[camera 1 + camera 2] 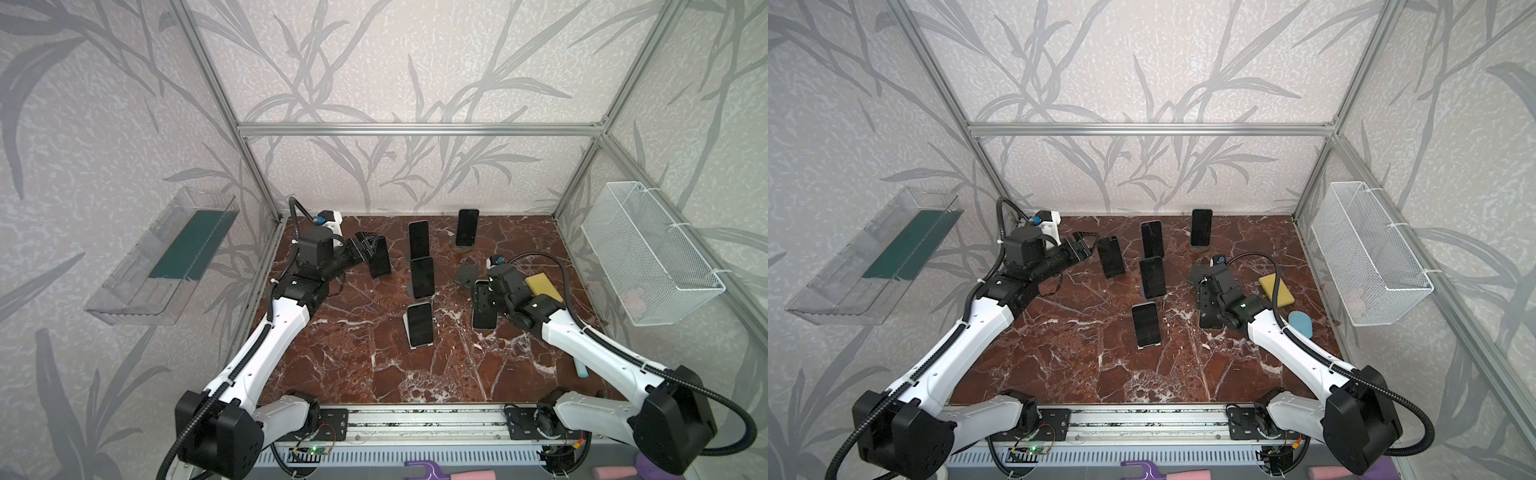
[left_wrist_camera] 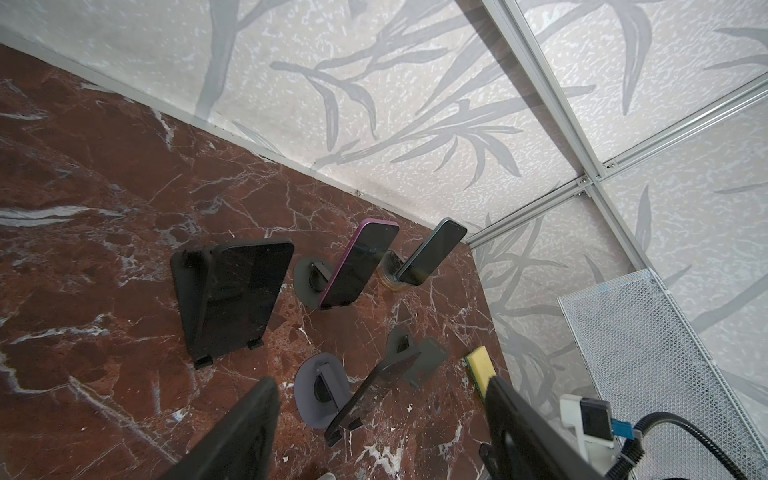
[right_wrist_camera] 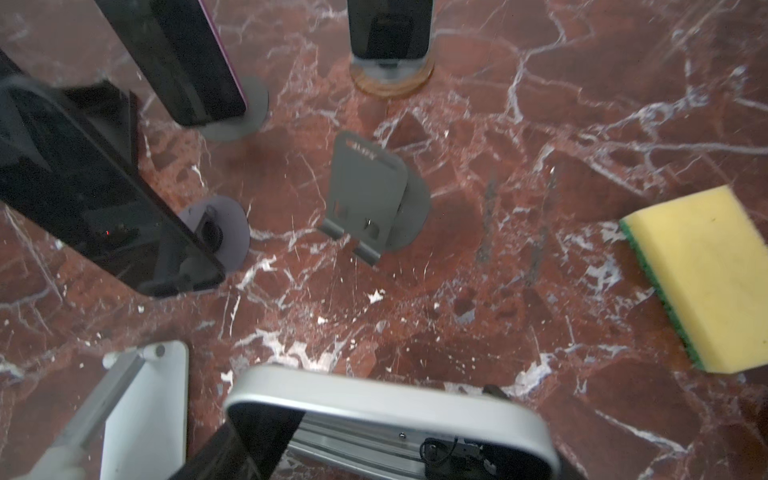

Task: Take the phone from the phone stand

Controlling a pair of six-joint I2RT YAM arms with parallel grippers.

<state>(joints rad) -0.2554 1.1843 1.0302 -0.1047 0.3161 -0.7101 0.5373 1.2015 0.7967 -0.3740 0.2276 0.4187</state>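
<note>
**Silver-edged phone (image 3: 386,395) sits clear of the grey stand (image 3: 374,199)**

Far to the left of the grey stand, we find the left gripper (image 1: 364,246) released. Its fingers are spread with nothing between them, just beside a dark phone (image 2: 245,299) leaning on a black stand (image 2: 187,299). Nearer the grey stand, on the same side, three other phones (image 1: 422,277) lean on their own stands in a line running front to back. The grey stand itself is empty, its ledge bare on the marble table (image 1: 353,374). Just beside it, to its right and a little toward the front, the right gripper (image 1: 485,296) grasps the phone by its upper part. We cannot tell whether the lower end touches the marble. Farther right of the grey stand lies a yellow sponge (image 1: 542,286).

We judge the phone a stiff slab, fairly heavy for its thinness, with a glossy face and a rounded rim that could slide between hard fingers. We would hold it across the two long edges near the middle, keep the pads off the screen, and lower it slowly, since the glass will not forgive a drop.
</note>
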